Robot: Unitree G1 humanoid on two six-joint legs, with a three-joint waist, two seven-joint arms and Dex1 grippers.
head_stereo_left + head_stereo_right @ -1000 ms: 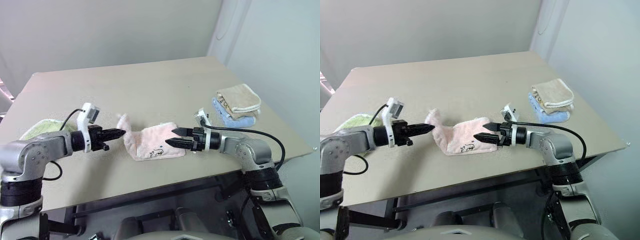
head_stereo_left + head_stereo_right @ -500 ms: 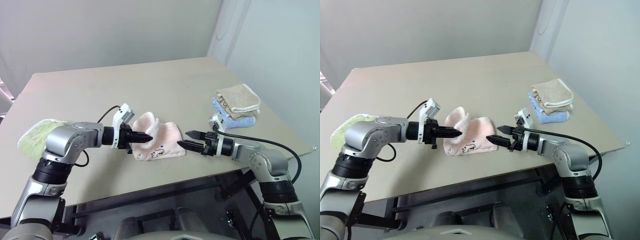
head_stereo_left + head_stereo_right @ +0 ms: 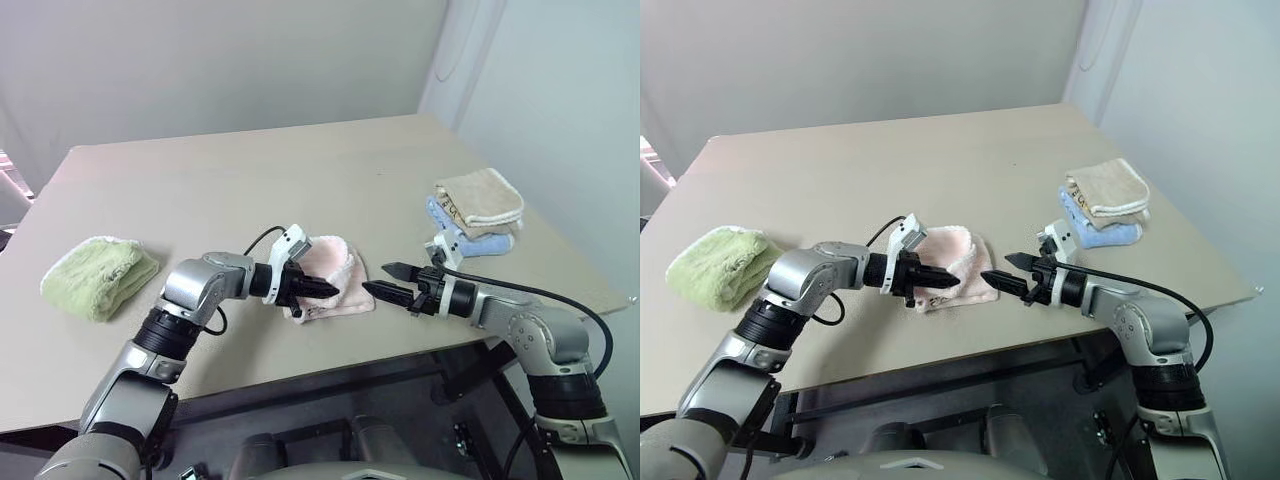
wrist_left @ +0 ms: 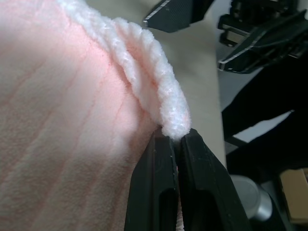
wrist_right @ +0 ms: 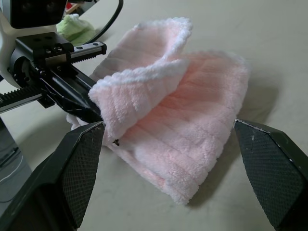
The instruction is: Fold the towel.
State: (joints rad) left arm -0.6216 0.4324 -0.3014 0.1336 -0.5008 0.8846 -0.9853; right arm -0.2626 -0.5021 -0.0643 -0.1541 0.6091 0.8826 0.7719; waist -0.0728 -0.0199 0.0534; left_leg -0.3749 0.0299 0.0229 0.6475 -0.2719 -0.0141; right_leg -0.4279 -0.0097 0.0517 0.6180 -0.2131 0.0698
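The pale pink towel lies near the table's front edge, partly doubled over on itself. My left gripper is shut on a raised corner of it, and the left wrist view shows the white-edged fold pinched between the black fingers. That corner hangs above the lower layer. My right gripper stands open just to the right of the towel, apart from it and pointing at it, with nothing between its fingers.
A light green towel lies at the left of the table. A beige towel is stacked on a blue one at the right. The table's front edge runs just below both grippers.
My left gripper has carried the towel's corner to the right, laying that side over the rest. The right gripper has drawn back a little to the right, still open.
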